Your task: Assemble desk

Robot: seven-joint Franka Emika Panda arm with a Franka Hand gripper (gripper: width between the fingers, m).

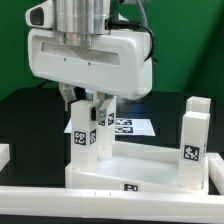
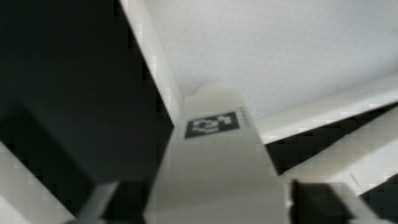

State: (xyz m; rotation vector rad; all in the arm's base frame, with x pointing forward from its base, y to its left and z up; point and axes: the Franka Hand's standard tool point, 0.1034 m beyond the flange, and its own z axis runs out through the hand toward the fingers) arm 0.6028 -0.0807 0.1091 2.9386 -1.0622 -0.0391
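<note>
The white desk top (image 1: 140, 168) lies tray-side up at the front of the table. A white leg (image 1: 83, 148) with a tag stands upright at its corner on the exterior view's left. My gripper (image 1: 84, 103) hangs straight over that leg, fingers on either side of its upper end. In the wrist view the leg (image 2: 214, 170) runs between the fingers (image 2: 105, 192) down to the desk top (image 2: 267, 50), with a dark gap on each side, so the gripper (image 2: 214, 205) is open and not gripping. A second leg (image 1: 107, 130) stands just behind, a third (image 1: 195, 130) at the right corner.
The marker board (image 1: 130, 126) lies flat on the black table behind the desk top. A white piece (image 1: 5, 153) shows at the exterior view's left edge. A green wall closes the back.
</note>
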